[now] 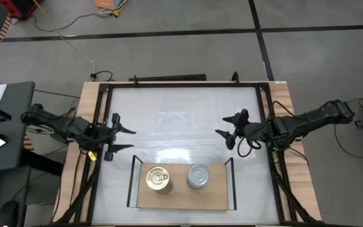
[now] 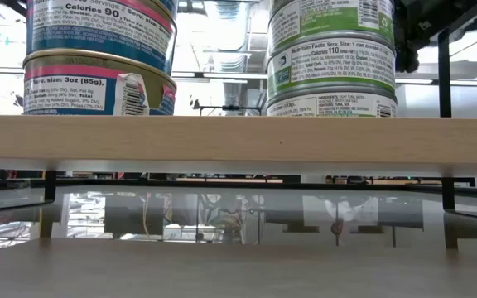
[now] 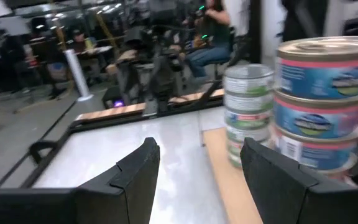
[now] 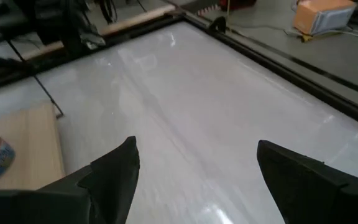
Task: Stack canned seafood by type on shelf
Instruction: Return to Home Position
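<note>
Two piles of cans stand side by side on the shelf [image 1: 181, 198]. The blue cans [image 1: 159, 179], with a gold lid on top, are nearer the shelf's left end. The green cans [image 1: 198, 176], with a silver lid on top, stand just beside them, not touching. The left hand [image 1: 129, 139] hangs over the white surface [image 1: 181, 123], off the shelf's left end, fingers half open and holding nothing. The right hand [image 1: 223, 127] is off the shelf's right end, spread wide and empty too.
</note>
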